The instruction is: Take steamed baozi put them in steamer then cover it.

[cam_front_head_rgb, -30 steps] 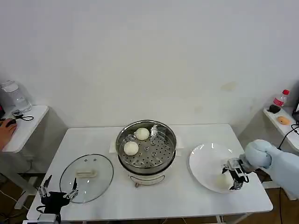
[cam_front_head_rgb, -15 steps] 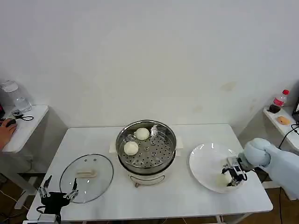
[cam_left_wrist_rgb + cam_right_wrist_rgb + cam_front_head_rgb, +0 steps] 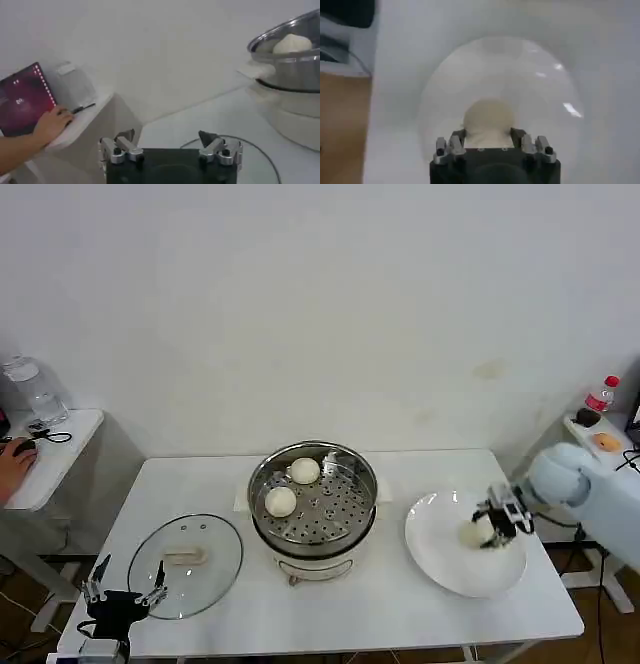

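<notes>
A white table (image 3: 400,614) stood against a plain white wall, with a small side table (image 3: 45,459) at 9 o'clock, where a person's hand (image 3: 12,459) rested, and a shelf with a bottle (image 3: 600,395) at 3 o'clock.

At the table's centre sat the steamer (image 3: 313,506), uncovered, with two baozi (image 3: 281,501) on its perforated tray, at 9 and 11 o'clock. The cover (image 3: 186,564) lay flat on the table at the steamer's 8 o'clock, handle up. A white plate (image 3: 440,569) lay at the steamer's 3 o'clock. Nothing stood between plate and steamer.

The right gripper (image 3: 492,525) hung over the plate toward its 2 o'clock edge, jaws pinched on a third bun (image 3: 472,533); in the right wrist view that bun (image 3: 488,120) sat between the two fingers (image 3: 454,142), and seemed clear of the plate's surface (image 3: 540,95), though that could not be told for certain.

The left gripper (image 3: 124,592) was parked at the table's front edge, at the cover's 7 o'clock, jaws spread wide and holding nothing; the left wrist view showed its fingers (image 3: 122,145) well apart above the cover's rim (image 3: 250,147).
</notes>
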You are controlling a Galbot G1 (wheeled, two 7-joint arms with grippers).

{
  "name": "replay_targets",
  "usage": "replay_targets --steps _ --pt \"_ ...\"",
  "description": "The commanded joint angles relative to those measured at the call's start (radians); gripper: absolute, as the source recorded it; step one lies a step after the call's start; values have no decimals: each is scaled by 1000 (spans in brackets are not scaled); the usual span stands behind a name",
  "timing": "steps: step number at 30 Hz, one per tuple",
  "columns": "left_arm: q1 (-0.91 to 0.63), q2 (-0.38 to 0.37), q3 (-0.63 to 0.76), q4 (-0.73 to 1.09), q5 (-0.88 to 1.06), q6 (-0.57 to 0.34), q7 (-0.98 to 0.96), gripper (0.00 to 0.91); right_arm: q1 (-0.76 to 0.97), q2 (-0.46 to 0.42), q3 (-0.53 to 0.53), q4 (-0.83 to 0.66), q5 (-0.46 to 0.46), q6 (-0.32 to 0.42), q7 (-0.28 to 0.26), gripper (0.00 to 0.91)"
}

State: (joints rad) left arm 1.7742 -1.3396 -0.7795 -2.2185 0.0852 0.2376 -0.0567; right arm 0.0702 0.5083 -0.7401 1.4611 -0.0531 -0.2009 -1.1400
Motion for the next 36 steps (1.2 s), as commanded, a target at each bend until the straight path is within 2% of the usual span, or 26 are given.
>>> replay_targets --steps 1,4,8,16,19,25,36 --pt "-8 5 -2 2 -1 2 1 907 389 152 -141 -52 112 -4 0 625" --pt "-11 3 -2 -1 0 3 1 907 490 252 -190 -67 134 -8 4 625" --pt "-12 -1 -5 -1 1 4 1 907 538 354 -232 -64 158 -23 13 625" --pt "0 -3 -30 -7 0 4 2 907 488 581 -285 -77 160 -33 35 625" --pt "10 -5 -42 -16 -1 4 3 907 443 629 -300 -80 154 -23 37 635" --pt "18 -9 -60 -21 -5 4 3 907 388 675 -354 -74 149 27 41 625" --pt "20 -20 -62 -21 -4 2 2 907 346 658 -405 -45 106 130 14 635"
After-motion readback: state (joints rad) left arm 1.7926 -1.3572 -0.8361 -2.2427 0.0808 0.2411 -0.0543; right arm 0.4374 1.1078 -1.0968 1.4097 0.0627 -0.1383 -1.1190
